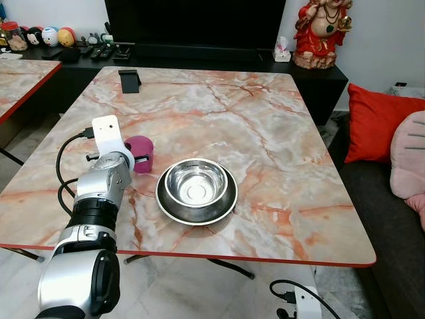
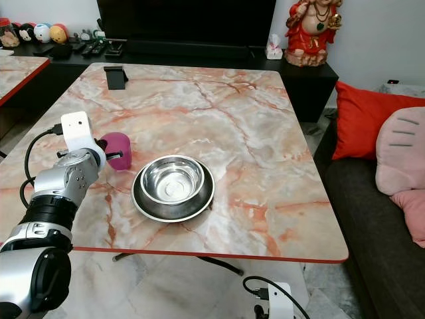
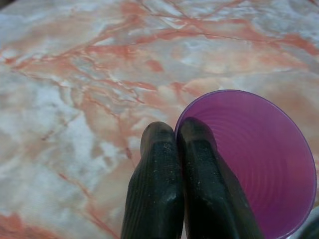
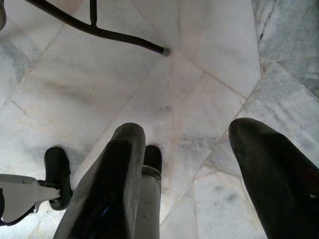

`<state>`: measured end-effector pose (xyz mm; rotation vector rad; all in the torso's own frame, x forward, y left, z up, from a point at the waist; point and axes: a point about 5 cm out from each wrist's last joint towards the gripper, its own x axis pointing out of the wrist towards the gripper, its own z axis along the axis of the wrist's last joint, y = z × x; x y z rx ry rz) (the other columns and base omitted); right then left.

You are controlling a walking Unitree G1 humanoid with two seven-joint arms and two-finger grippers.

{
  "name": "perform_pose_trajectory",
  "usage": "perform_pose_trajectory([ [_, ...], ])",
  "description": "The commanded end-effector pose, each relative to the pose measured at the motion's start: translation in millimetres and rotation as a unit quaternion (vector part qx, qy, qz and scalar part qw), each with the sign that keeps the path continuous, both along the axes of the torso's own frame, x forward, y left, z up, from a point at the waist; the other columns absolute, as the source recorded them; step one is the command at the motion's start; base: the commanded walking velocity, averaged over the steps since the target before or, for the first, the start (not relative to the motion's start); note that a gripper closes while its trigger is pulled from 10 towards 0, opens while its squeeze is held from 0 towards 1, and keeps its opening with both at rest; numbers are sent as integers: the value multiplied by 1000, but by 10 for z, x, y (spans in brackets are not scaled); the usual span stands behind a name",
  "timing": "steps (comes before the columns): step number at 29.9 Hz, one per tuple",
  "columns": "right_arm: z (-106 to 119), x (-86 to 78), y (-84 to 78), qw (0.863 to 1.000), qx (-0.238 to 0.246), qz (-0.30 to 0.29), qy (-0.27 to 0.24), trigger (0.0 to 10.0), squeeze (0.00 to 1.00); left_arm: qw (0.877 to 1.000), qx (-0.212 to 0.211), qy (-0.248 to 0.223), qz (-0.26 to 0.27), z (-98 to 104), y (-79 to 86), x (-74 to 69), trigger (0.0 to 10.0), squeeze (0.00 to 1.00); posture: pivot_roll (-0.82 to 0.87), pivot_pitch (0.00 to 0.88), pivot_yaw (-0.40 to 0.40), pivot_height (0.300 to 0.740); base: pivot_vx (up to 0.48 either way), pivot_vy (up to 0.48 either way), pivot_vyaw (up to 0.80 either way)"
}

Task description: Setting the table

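Left gripper (image 3: 178, 137) pinched the near wall of the purple cup (image 3: 259, 159), its two black fingers (image 3: 154, 184) pressed together with one inside the rim and one outside. That cup stood upright on the marble tabletop (image 1: 265, 133) near the left edge, toward the front, just beside a steel bowl (image 1: 196, 183) that sat in a dark round plate (image 1: 174, 211) close to the front edge. A black phone stand (image 1: 129, 81) stood near the far left corner. Right gripper (image 4: 187, 164) hung below the table over the pale tiled floor (image 4: 199, 50), its fingers spread wide apart and holding nothing, near a black table leg (image 4: 99, 31).
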<state>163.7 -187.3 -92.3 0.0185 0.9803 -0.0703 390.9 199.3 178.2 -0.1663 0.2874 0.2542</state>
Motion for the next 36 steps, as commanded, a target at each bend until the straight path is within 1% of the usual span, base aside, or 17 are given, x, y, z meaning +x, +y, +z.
perform_pose_trajectory([
  [1, 1, -1, -24, 1000, 0, -7, 2, 10000, 0, 1000, -8, -13, -5, 101, -63, 43, 10000, 0, 4, 20, -39, 740, 0, 0, 0],
  [9, 1, -1, -21, 1000, 1, -7, 2, 10000, 0, 1000, -18, -9, -3, 94, -68, 45, 10000, 0, 7, 20, -39, 740, 0, 0, 0],
  [23, -1, -4, -21, 1000, 0, -7, 3, 10000, 0, 1000, -16, -1, -8, 72, -85, 39, 10000, 0, 6, 21, -37, 740, 0, 0, 0],
  [24, -1, -4, -21, 1000, 1, -7, 3, 10000, 0, 1000, -16, -2, -8, 72, -85, 39, 10000, 75, 6, 21, -37, 740, 0, 0, 0],
  [25, 0, -4, -21, 1000, 1, -6, 3, 10000, 0, 1000, -16, -2, -8, 73, -85, 39, 10000, 180, 6, 21, -37, 740, 0, 0, 0],
  [26, 0, -4, -21, 1000, 1, -7, 3, 10000, 0, 1000, -16, -2, -8, 74, -85, 39, 10000, 553, 6, 21, -37, 740, 0, 0, 0],
  [27, 0, -2, -21, 1000, 1, -7, 2, 10000, 0, 1000, -16, -2, -8, 79, -85, 41, 10000, 663, 8, 22, -38, 740, 0, 0, 0],
  [28, 1, 0, -20, 1000, 1, -6, 2, 10000, 0, 1000, -15, -3, -8, 85, -83, 43, 10000, 725, 8, 22, -38, 740, 0, 0, 0],
  [30, 2, 1, -20, 1000, 1, -7, 2, 10000, 0, 1000, -16, -4, -7, 91, -80, 45, 10000, 729, 8, 21, -39, 740, 0, 0, 0],
  [32, 2, 2, -19, 1000, 0, -7, 2, 10000, 0, 1000, -16, -5, -7, 94, -78, 46, 10000, 690, 8, 21, -39, 740, 0, 0, 0],
  [33, 2, 2, -19, 1000, 0, -7, 2, 10000, 0, 1000, -16, -5, -7, 94, -78, 46, 10000, 690, 8, 21, -39, 740, 0, 0, 0],
  [34, 2, 2, -20, 1000, 0, -7, 2, 10000, 0, 1000, -17, -5, -7, 94, -79, 46, 10000, 780, 8, 21, -39, 740, 0, 0, 0],
  [35, 2, 2, -19, 1000, 1, -7, 2, 10000, 0, 1000, -17, -6, -7, 97, -79, 46, 10000, 969, 8, 21, -39, 740, 0, 0, 0],
  [36, 2, 3, -18, 1000, 1, -7, 2, 10000, 0, 1000, -17, -6, -7, 97, -79, 47, 10000, 949, 8, 21, -39, 740, 0, 0, 0],
])
